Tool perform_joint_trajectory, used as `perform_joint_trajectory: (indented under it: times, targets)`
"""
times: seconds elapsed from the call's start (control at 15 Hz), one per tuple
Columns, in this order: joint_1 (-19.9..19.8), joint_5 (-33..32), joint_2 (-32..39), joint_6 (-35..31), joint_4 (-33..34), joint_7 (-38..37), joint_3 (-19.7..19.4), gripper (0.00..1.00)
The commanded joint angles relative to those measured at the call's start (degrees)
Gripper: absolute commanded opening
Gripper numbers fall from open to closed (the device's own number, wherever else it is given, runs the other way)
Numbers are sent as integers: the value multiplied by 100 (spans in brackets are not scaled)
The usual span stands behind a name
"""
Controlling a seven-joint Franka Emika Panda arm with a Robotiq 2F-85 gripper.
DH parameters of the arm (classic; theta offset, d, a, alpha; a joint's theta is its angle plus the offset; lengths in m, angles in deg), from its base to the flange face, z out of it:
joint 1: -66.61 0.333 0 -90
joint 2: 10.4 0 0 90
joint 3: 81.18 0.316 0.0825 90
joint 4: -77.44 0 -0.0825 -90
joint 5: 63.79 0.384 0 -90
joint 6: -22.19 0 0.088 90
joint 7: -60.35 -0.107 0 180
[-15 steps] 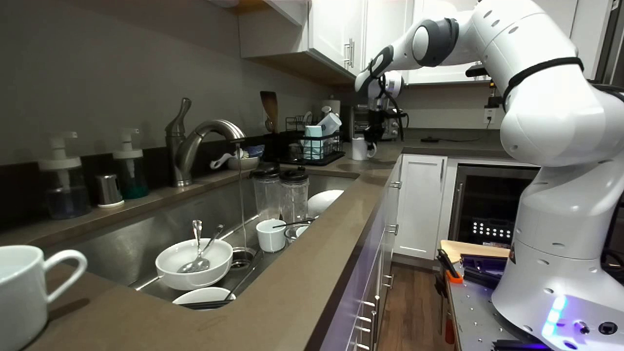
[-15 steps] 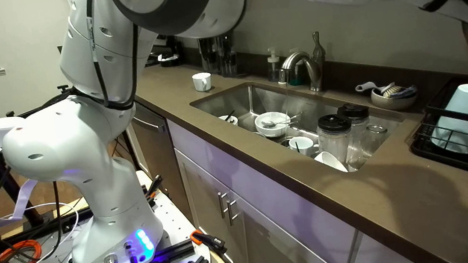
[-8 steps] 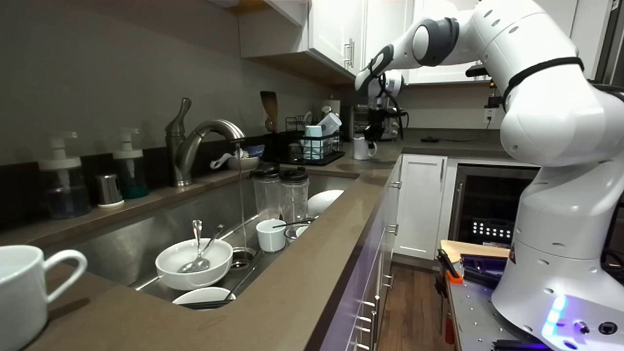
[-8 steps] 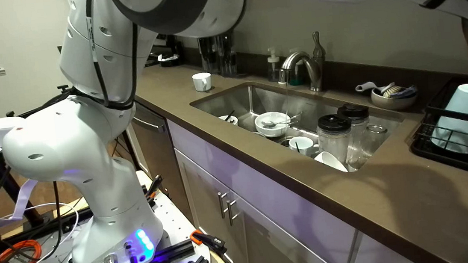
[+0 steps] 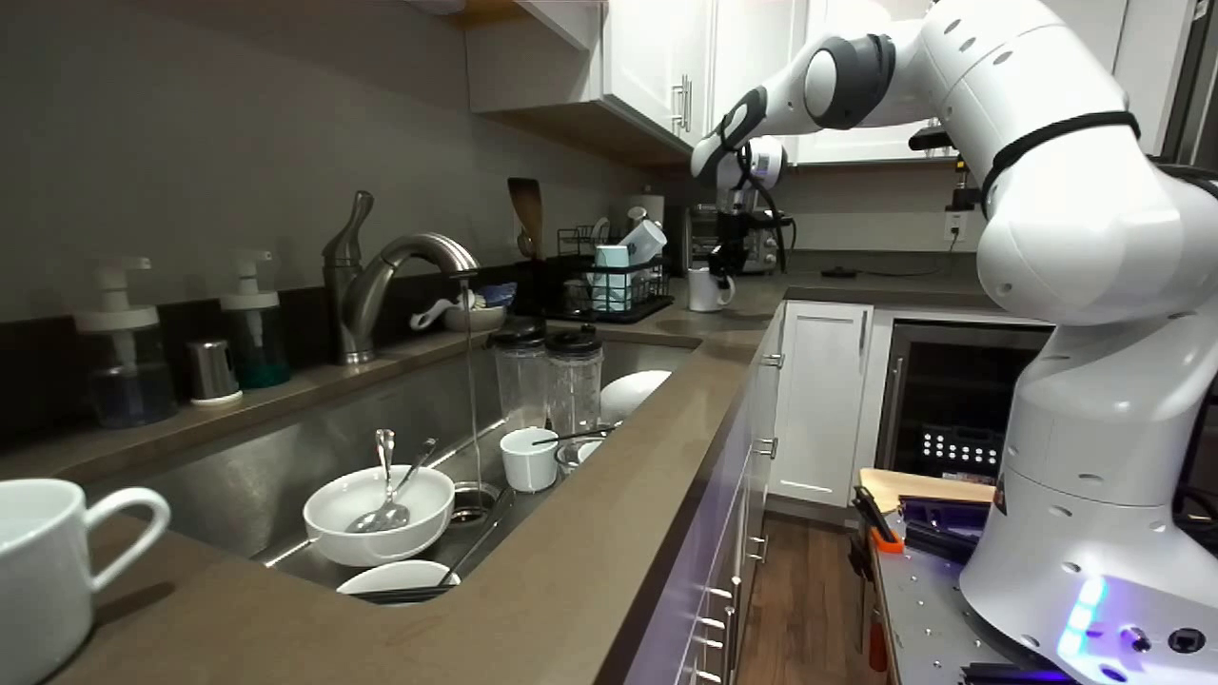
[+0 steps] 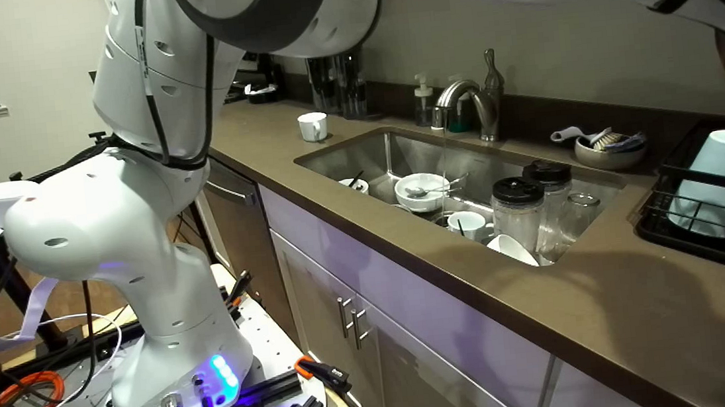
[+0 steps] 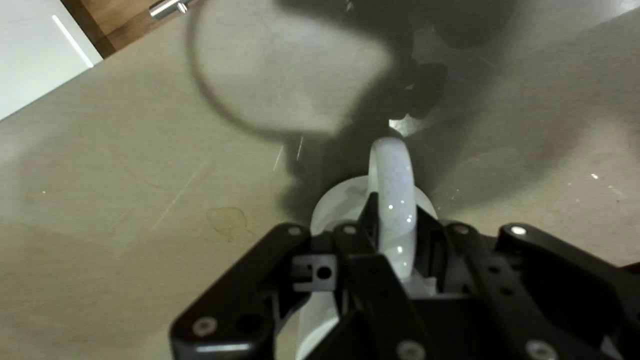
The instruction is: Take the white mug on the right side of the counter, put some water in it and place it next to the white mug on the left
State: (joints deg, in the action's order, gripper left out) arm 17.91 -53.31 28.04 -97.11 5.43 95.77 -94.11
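Two fingers of my gripper press on either side of the right-hand white mug's handle in the wrist view. The body of that white mug looks upright, on the counter past the dish rack in an exterior view; in the wrist view the gripper covers much of it. The left white mug stands at the sink's near end, seen also as a white mug beyond the sink. Running water falls in a thin stream from the faucet into the sink. The held mug's inside is hidden.
The sink holds bowls, a cup and lidded jars. Beside the held mug stands a black dish rack with cups. Soap bottles line the wall, and cabinets hang above.
The right-hand mug has shifted very slightly as the gripper closed around its handle. The arm has barely moved, and the water keeps running.
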Motion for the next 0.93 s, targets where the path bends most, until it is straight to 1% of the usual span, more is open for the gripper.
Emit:
perform_joint_trajectory:
  times: [0.0, 0.87]
  targets:
    - [104, -111, -171, -24, -107, -41, -61, 6]
    - [203, -144, -275, -57, -204, -57, -149, 6]
